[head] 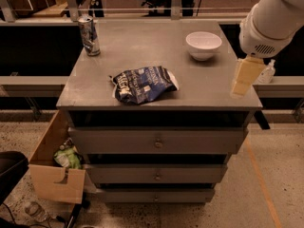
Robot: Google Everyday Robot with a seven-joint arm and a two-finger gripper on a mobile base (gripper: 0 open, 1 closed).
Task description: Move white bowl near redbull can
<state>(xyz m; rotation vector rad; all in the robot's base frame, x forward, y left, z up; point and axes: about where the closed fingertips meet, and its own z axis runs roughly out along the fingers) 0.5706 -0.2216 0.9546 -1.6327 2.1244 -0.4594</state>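
Observation:
The white bowl (204, 44) stands upright on the grey cabinet top (142, 46), towards the back right. The redbull can (89, 35) stands upright at the back left corner, far from the bowl. My gripper (244, 78) hangs from the white arm at the right edge of the cabinet top, in front of and to the right of the bowl, apart from it. Its cream-coloured fingers point down.
A wrinkly blue-and-white snack bag (143, 83) lies in the middle front of the top. Drawers run below. A cardboard box (52, 170) with rubbish stands on the floor at the left. A small bottle (268, 72) sits on a ledge to the right.

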